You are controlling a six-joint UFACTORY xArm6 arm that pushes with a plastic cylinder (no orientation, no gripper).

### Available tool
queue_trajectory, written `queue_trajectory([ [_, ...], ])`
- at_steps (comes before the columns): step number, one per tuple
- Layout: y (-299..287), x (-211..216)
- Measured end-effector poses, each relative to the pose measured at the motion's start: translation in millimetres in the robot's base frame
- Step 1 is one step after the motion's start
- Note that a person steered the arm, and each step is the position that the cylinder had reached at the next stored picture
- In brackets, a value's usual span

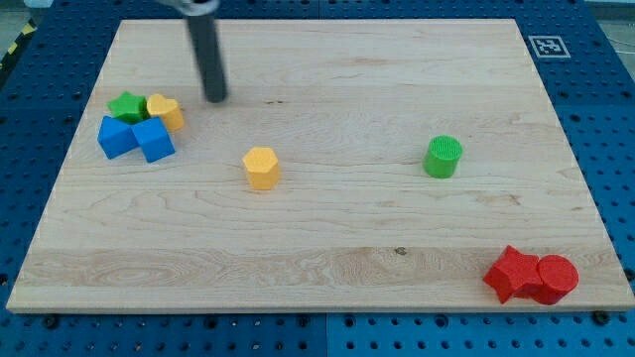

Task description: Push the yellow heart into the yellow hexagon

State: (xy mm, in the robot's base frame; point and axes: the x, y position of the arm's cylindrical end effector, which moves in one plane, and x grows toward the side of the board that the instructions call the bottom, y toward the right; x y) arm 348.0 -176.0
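Camera view | my tip is seen just right of and above yellow heart, apart; no fingers, nothing grasped | heart is packed against green star and blue blocks | yellow hexagon is well apart, toward lower right.

There is only one view. The camera looks down at the wooden board from above and from the side of the view's bottom, at a slant, so the far edge looks shorter than the near one. It stands far enough to show nearly the whole board, with blue perforated table around it.
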Motion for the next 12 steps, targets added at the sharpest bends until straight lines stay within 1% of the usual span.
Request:
queue_trajectory([
  [1, -63, 0],
  [2, -70, 0],
  [4, -52, 5],
  [6, -46, 25],
  [8, -22, 26],
  [10, 2, 40],
  [12, 2, 61],
])
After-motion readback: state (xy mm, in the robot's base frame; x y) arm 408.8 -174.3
